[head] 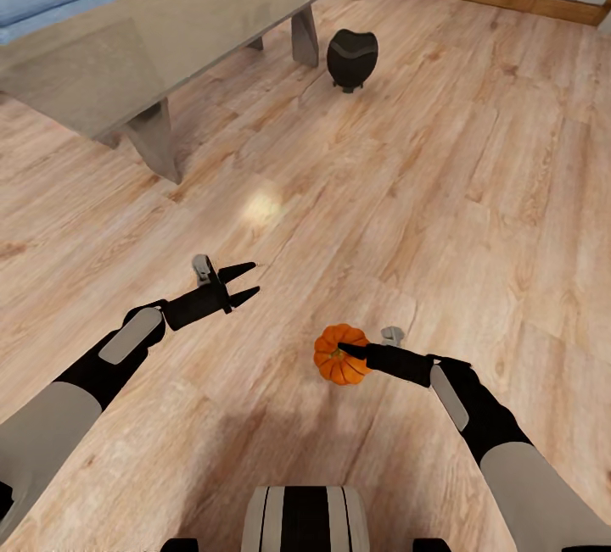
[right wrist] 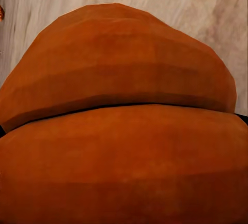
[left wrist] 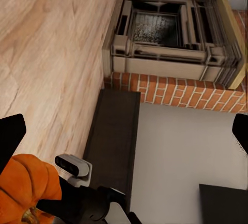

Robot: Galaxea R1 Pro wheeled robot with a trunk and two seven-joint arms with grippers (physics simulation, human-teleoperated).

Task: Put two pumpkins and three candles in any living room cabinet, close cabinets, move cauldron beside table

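Pumpkin, one small orange ribbed one (head: 340, 354), clamped in the right gripper (head: 350, 354) above the wooden floor (head: 441, 196).

One round black cauldron (head: 351, 58) stands at about one o'clock, just beside the end of one low table with a glossy grey top (head: 144, 43), apparently not touching. The left gripper (head: 243, 282) hangs at eleven o'clock, jaws wide open and empty. Pumpkin's stem direction is hard to tell; ribs run across the right wrist view. One brick fireplace (left wrist: 175, 38) shows beyond a dark-brown cabinet (left wrist: 113, 141).

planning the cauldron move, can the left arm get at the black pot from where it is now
Probably not yet. The left gripper is open and free, with bare floor between it and the pot, but the pot stands far ahead by the table end; the robot would likely need to drive closer.
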